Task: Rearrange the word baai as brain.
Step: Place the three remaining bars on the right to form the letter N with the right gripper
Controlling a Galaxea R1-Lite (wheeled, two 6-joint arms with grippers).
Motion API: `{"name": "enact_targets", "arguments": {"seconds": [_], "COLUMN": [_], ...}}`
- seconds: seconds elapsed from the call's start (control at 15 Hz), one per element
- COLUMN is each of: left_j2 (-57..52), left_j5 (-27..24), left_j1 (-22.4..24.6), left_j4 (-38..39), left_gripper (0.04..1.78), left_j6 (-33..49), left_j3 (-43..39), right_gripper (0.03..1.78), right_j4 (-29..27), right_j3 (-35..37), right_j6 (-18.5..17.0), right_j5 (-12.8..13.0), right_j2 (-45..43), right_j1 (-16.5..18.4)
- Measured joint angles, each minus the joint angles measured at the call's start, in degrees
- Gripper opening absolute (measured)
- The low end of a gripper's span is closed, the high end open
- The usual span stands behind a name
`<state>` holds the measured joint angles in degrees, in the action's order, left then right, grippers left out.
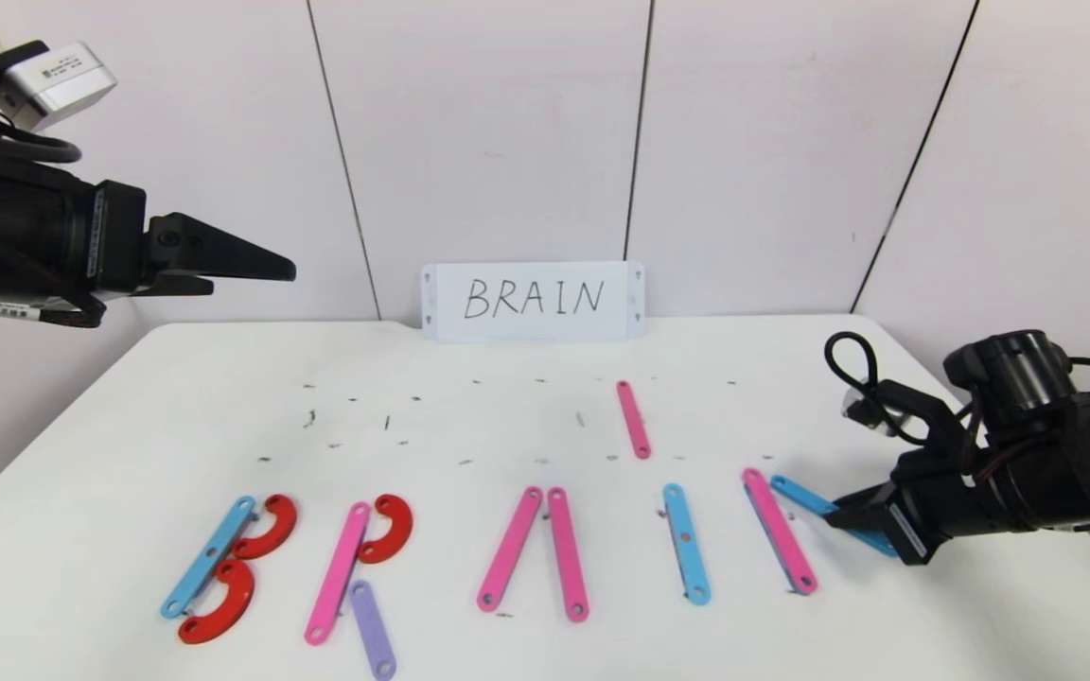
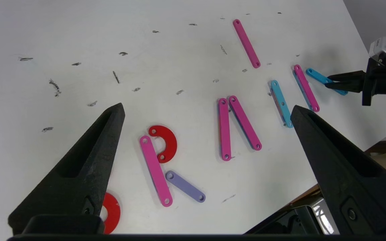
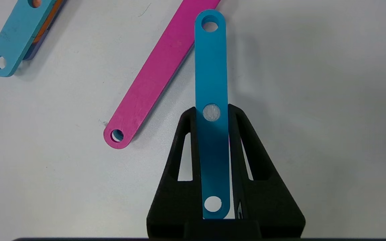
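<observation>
The strip letters lie in a row near the table's front. A light-blue bar (image 1: 209, 556) with two red curves (image 1: 266, 527) forms B. A pink bar (image 1: 337, 572), a red curve (image 1: 387, 528) and a purple bar (image 1: 372, 629) form R. Two pink bars (image 1: 509, 549) lean together, then comes a light-blue bar (image 1: 685, 544). My right gripper (image 1: 848, 515) is shut on another light-blue bar (image 3: 212, 67), low at the table, its far end beside a pink bar (image 3: 152, 77). My left gripper (image 1: 285, 270) is open and empty, raised at the far left.
A spare pink bar (image 1: 633, 419) lies alone behind the row. A white card (image 1: 533, 300) with handwritten BRAIN leans on the wall at the table's back edge. The white table (image 1: 176, 397) bears small dark marks. Its right edge (image 2: 380, 130) is close to my right arm.
</observation>
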<state>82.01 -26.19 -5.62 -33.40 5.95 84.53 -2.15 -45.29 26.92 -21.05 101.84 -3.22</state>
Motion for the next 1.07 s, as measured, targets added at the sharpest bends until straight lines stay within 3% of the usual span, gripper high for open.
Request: {"name": "enact_targets", "arguments": {"seconds": [1.07], "left_j2": [0.18], "left_j5": [0.06], "left_j1": [-0.18], "left_j4": [0.09], "left_gripper": [1.73], "left_j6": [-0.05], "left_j3": [-0.16], "right_gripper": [0.27], "right_j4": [-0.09], "right_j3": [-1.46], "right_j6": [3.01], "right_j5": [-0.27], "right_j2": [4.17], "right_j1": [1.55]}}
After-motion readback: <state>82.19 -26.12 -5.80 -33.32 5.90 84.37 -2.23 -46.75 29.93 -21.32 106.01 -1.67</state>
